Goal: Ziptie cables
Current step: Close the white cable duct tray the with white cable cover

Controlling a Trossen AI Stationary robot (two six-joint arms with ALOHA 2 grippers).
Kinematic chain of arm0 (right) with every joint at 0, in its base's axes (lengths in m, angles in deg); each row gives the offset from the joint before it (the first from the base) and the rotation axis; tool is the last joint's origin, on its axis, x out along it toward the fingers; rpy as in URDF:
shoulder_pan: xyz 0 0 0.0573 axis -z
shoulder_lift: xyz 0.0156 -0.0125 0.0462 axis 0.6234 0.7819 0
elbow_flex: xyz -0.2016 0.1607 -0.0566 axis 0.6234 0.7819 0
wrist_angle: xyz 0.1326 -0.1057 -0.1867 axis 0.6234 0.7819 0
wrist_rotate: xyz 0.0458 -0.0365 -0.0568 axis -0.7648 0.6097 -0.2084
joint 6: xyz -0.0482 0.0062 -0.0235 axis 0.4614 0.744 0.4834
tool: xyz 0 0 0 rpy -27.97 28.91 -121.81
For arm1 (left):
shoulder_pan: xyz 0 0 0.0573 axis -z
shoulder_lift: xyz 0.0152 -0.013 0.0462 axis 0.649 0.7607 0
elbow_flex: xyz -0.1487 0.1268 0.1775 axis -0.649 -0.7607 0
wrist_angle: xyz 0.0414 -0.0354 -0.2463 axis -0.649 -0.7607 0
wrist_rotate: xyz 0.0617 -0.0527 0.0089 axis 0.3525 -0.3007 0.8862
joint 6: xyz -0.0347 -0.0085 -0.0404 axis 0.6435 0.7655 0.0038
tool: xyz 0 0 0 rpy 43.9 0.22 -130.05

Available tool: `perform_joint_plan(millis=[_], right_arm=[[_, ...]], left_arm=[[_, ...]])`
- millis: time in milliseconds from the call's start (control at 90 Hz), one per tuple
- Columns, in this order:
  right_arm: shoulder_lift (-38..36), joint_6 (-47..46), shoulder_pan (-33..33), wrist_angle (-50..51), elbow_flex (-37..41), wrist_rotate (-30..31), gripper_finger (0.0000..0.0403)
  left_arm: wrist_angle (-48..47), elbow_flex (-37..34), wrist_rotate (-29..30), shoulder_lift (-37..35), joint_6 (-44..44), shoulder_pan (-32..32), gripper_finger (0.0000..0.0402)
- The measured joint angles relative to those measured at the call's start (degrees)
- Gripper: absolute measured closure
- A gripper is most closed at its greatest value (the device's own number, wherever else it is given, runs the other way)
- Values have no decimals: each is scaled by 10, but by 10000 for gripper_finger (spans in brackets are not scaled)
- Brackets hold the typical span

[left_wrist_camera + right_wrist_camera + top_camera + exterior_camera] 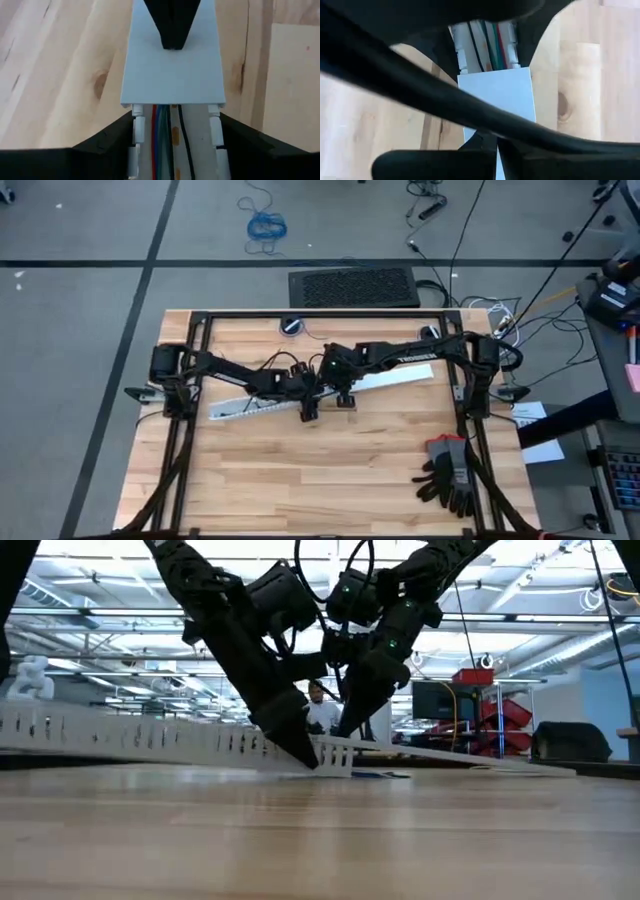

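Both arms reach inward and meet at mid-desk (330, 470), pale planked wood with knots.

Left end effector (309, 412): angled down, fingers spread wide astride the white slotted plastic duct (250, 406), one outside each wall.

Right end effector (346, 399): tilted down onto the duct's smooth flat cover (172, 75), fingers pinched together at its tip.

Cables (162, 137): thin red, blue and green wires plus a black strand, lying lengthwise inside the open duct channel, running under the cover.

Black gloves (447, 476): desk's near right corner.

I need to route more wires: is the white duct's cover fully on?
No, only partly. The flat cover ends partway, leaving the duct open with wires exposed inside.
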Motion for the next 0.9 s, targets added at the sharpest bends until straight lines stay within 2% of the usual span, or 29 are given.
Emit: perform_joint_plan(millis=[467,689,900], right_arm=[[19,-2,-5,-28,0,-41,403],[18,1,2,-22,-1,-39,403],[17,40,9,2,-2,-45,403]], left_arm=[[42,0,-11,15,-4,1,163],[41,-6,-33,15,0,1,146],[41,-10,-53,15,-31,8,144]])
